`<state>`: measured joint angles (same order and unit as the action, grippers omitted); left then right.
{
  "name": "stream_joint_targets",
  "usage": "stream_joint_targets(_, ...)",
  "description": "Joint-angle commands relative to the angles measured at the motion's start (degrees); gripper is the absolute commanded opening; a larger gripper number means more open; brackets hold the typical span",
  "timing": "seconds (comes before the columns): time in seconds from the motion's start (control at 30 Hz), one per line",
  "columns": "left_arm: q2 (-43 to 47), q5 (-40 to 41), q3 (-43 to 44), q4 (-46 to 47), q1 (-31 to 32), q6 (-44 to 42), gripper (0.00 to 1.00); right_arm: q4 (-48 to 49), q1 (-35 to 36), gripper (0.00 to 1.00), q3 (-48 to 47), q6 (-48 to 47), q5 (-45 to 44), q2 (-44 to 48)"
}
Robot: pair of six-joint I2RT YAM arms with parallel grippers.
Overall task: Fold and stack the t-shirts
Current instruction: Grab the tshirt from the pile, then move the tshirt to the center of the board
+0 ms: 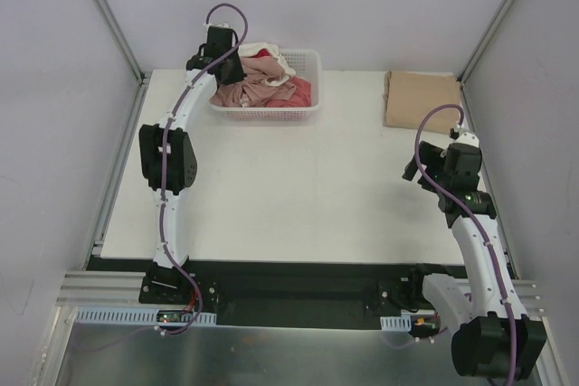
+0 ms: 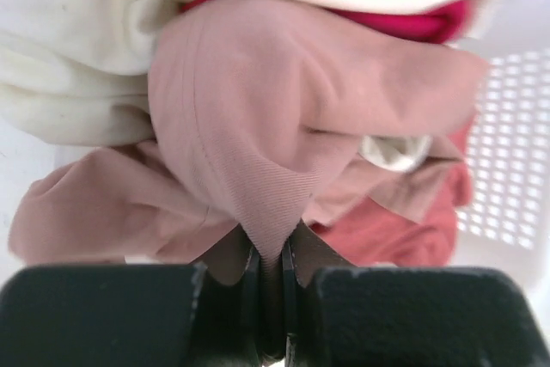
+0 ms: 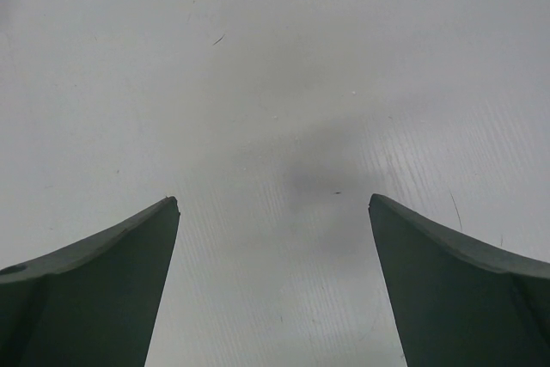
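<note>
The pink shirt (image 2: 284, 152) was matt cloth with a fine ribbed weave, the cream shirt (image 2: 77, 58) softer. The basket (image 2: 516, 152) was white plastic lattice. My right claw (image 3: 273, 199) looked smooth dark plastic; the table (image 3: 275, 83), matt and scuffed.

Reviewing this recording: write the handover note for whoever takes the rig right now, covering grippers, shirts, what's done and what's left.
Left gripper: shut on a fold of the dusty-pink tee, over the basket.
Right gripper: open, empty, above bare table on the right.
Shirts: the cream tee, magenta tee and coral tee are bunched in the basket with the dusty-pink tee. The tan tee lies flat as a rectangle at the far right corner.
Done: the tan tee looks folded.
Left: lift out the dusty-pink tee, fold it and stack it; then the other three.
</note>
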<state>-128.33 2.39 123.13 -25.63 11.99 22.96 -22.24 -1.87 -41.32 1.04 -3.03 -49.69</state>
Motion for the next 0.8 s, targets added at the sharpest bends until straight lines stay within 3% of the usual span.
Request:
stream_joint_targets(0.0,14.58,-4.05,5.10,1.46,3.30,-5.37,0.00,1.06,0.37,0.97,-0.95,-0.25,0.83,0.91)
stream_joint_targets(0.3,20.04,-17.40,15.02,2.51,4.89,-6.35,0.00,0.62,0.37,0.97,-0.87,-0.34,1.62,3.63)
stream_joint_targets(0.77,33.93,-25.66,15.74,9.89,12.44,-6.97,0.00,1.50,0.37,0.97,0.19,-0.42,2.50,7.67)
